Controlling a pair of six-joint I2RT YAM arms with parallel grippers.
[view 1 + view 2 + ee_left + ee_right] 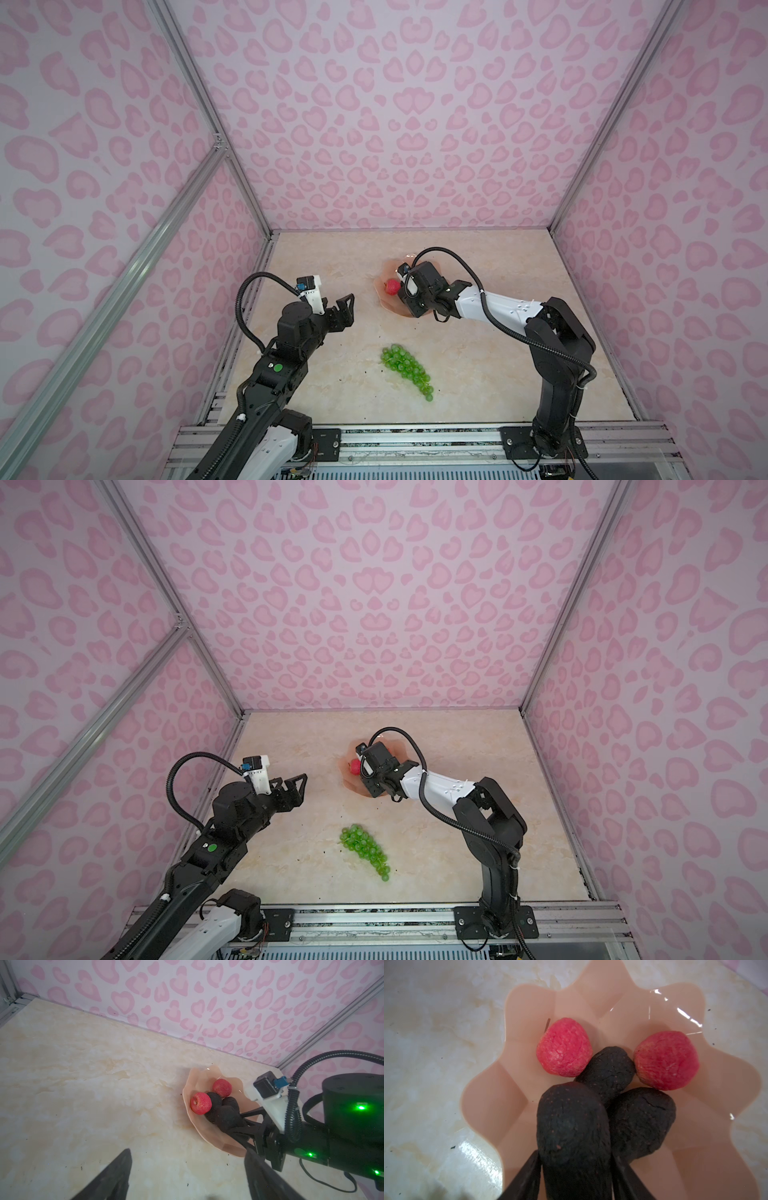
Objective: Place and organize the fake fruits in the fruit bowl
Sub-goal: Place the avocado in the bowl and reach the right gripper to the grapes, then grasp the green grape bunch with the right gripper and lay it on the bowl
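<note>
The right pincer (574, 1154) reaches low into the fruit bowl (488, 1095), its fingers flanking the nearest avocado (571, 1126). Whether they pinch it or merely stand beside it cannot be told. Just past the tips, two more avocados (608, 1072) (641, 1122) touch the first, and two apples (563, 1047) (666, 1059) lie beyond, one on each side of the farthest avocado. All five sit inside the scalloped rim, with bare dish floor ahead of them.

The left pincer (187, 1151) hangs spread and empty above the table (478, 374). Open marble lies between its tips and the bowl's near edge. The grapes (405, 368) lie on the table behind both pincers, toward the arm bases and well apart from the bowl, with bare surface all round them.
</note>
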